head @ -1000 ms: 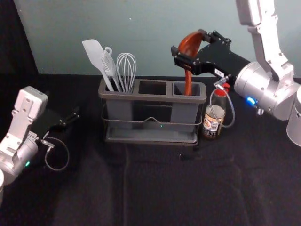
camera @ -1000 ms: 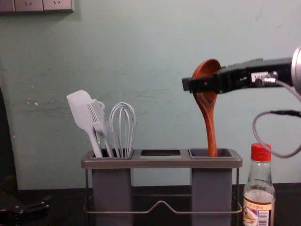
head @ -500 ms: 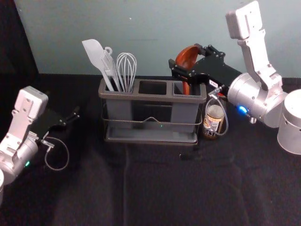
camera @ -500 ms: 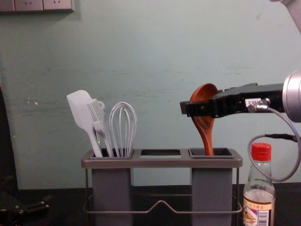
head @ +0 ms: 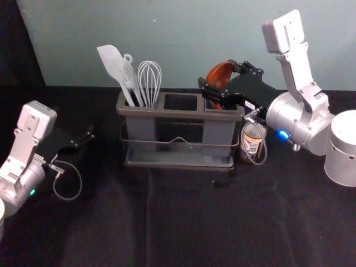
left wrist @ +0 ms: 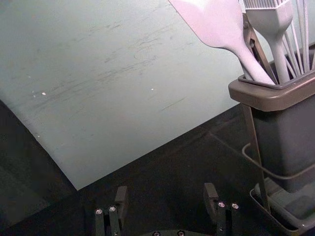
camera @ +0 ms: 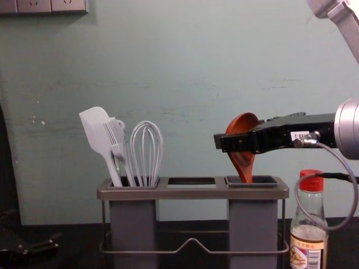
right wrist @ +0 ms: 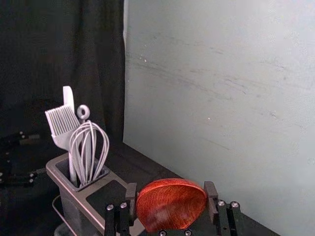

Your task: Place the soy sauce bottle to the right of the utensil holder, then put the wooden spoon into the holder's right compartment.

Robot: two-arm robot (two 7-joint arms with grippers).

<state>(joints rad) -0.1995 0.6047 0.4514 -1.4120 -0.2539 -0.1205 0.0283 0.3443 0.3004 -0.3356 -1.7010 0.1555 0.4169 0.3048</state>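
Gripping the bowl of the wooden spoon (camera: 243,162) from both sides with the right gripper (right wrist: 171,189), right of centre in the chest view. Pointing the handle down, tilted a little, with its lower end inside the right compartment (camera: 252,224). Could jam if lowered further at this lean, pressing the handle against an inner wall and twisting the rounded bowl between the fingers. Might also hit the rim of the utensil holder (camera: 192,194), lower middle, and shift it if brought down too far before release. Beware of the looped cable (camera: 355,193) at the right edge, passing in front of the soy sauce bottle (camera: 306,246), lower right, just beside the holder: could snag and tip it during retreat. See the left gripper (left wrist: 166,194) parked at the head view's left, spread wide, holding nothing.
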